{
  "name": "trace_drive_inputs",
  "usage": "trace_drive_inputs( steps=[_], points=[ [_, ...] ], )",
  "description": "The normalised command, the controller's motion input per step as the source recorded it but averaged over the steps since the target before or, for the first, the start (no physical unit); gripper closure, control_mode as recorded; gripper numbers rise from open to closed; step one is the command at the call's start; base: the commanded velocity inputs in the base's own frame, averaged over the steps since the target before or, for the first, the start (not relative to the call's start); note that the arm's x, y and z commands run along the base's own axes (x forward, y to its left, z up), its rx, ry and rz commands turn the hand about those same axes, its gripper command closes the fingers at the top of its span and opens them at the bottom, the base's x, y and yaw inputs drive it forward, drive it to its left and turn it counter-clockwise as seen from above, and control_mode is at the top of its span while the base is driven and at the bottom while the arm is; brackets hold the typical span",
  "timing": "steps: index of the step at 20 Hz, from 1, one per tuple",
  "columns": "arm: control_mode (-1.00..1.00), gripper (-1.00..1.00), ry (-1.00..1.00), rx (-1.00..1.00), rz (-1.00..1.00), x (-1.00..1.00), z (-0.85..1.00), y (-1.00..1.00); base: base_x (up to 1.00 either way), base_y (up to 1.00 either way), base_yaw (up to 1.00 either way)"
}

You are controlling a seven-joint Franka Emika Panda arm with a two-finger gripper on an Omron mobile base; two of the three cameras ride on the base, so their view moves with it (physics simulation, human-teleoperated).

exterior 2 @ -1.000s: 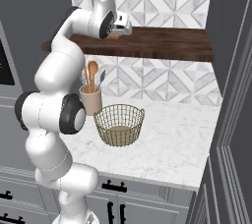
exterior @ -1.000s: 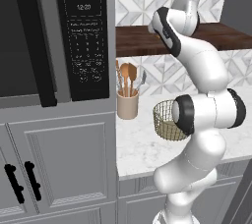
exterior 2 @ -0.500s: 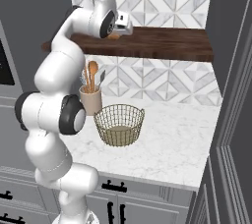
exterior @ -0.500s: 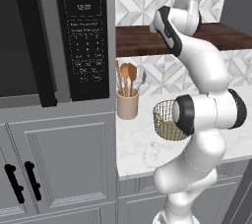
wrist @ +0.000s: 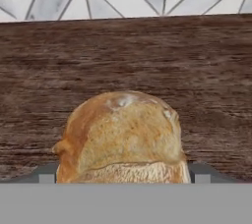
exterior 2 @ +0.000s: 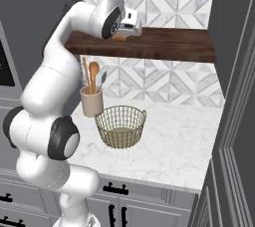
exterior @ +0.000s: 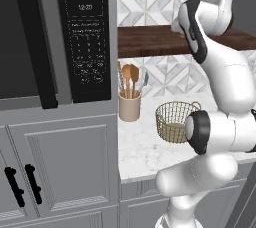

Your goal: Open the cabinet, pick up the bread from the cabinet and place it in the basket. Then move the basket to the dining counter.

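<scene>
Left base view: round golden wire-mesh basket (exterior: pixel 176 120) stands on the marble countertop (exterior: pixel 142 147).
Right base view: gripper (exterior 2: pixel 124 33) over dark brown wooden cabinet shelf (exterior 2: pixel 169 43).
Hand view: golden-brown round bread roll (wrist: pixel 122 138) lies between the spread fingertips (wrist: pixel 47 179), contact unclear.

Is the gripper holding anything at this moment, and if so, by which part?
It cannot be told for sure. The small round golden-brown bread roll sits right at the gripper over the dark brown wooden shelf board, but the fingers are hidden behind it, so a closed hold is unconfirmed.
</scene>
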Motion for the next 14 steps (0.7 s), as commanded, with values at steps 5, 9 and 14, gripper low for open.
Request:
trace_drive_inputs(
  steps=[5,9,14],
  points=[
    [-1.00,1.00,0.00,0.00,0.00,-1.00,0.16,-0.18,0.00,0.00,0.00],
    [-1.00,1.00,0.03,0.01,0.00,-1.00,0.00,-0.16,0.00,0.00,0.00],
    [-1.00,1.00,0.11,0.00,0.00,-1.00,-0.24,-0.06,0.00,0.00,0.00]
  ],
)
